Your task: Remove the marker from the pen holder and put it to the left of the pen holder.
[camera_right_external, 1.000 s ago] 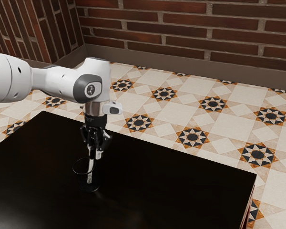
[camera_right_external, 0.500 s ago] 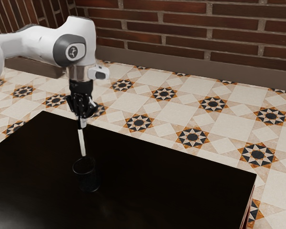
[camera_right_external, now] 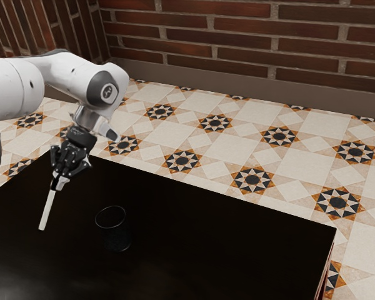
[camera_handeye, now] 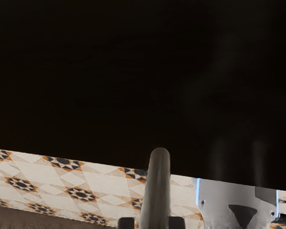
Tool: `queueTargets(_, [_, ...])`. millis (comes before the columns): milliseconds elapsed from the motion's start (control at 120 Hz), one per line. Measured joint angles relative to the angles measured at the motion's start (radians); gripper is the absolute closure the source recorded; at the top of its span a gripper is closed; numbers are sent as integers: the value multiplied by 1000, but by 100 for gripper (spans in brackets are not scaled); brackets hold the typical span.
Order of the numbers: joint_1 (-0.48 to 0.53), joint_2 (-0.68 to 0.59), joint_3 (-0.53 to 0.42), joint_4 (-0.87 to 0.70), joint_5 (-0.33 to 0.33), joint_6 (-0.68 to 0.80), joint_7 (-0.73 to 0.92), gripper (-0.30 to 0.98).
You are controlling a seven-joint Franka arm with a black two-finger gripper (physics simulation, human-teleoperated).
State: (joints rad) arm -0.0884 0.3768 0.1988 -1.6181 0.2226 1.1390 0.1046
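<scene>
Marker [camera_right_external: 47, 211]: below our gripper [camera_right_external: 60, 182], its upper end between the fingertips; it leans, lower end toward the exterior view's left, out of the pen holder [camera_right_external: 117, 235] and well apart from it.
Grip: we have the fingers [camera_handeye: 126, 223] closed on the marker, one on either side; the gap is only as wide as its barrel. Our hand is tilted too.
Pen holder: upright on the table [camera_right_external: 206, 225], toward the exterior view's right from what we hold.
Tabletop: black, faintly glossy.
Floor [camera_right_external: 300, 178]: pale tiles with dark and orange star patterns.
Walls [camera_right_external: 237, 28]: reddish-brown brick above a plain skirting [camera_right_external: 237, 77].
</scene>
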Motion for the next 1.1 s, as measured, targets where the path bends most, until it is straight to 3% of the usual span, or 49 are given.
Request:
queueTargets(408, [6,257,35,114,8,-36,25,79])
queueTargets(883, [34,347,38,128,3,12,59,78])
queueTargets(1000, [37,350,39,128,-1,19,64,67])
queueTargets(1100, [39,351,40,128,-5,22,65,45])
